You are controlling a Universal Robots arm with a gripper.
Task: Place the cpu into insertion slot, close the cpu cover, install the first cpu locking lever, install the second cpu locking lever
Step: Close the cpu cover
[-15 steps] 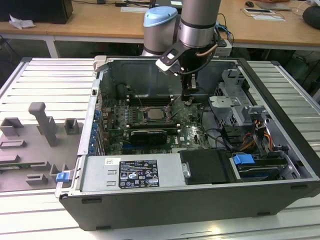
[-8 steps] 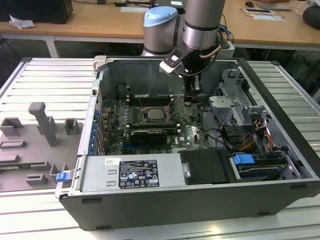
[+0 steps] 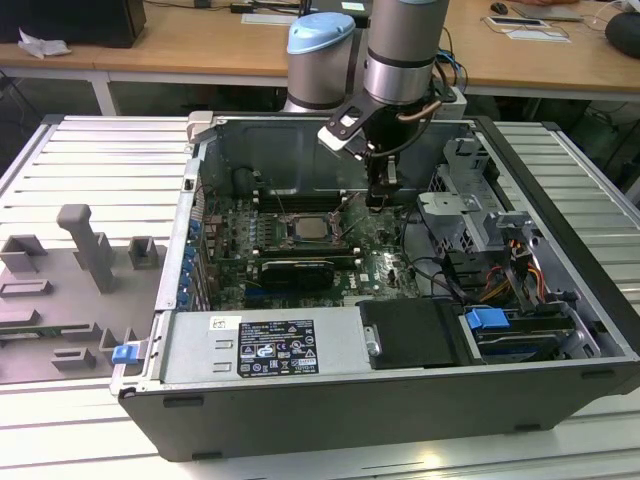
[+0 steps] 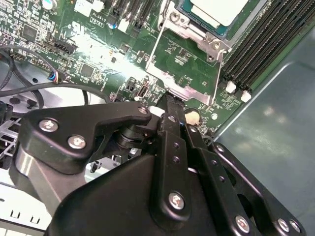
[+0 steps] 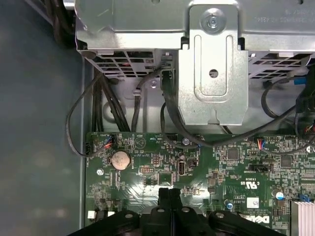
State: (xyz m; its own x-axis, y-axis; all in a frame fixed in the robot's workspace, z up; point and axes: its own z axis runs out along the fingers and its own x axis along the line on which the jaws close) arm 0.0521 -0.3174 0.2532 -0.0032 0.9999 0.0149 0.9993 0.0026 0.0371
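cpu [image 4: 216, 10] seated in insertion slot [image 4: 173, 18], so step one done. cpu cover [image 4: 183, 89] open, flipped out to the exterior view's right of the slot. Gripper [image 4: 170, 101] clenched, holding nothing, tips at the cover's free edge, probably touching. Left to do: cover closing, both lever steps.

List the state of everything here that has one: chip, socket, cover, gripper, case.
cpu: seated in the socket, metal top up.
insertion slot: filled by the cpu.
cpu cover: open, swung clear of the chip, green board showing through its window.
gripper: shut, holding nothing, tips right at the cover's outer edge.
computer case: lying on its side, side panel off.
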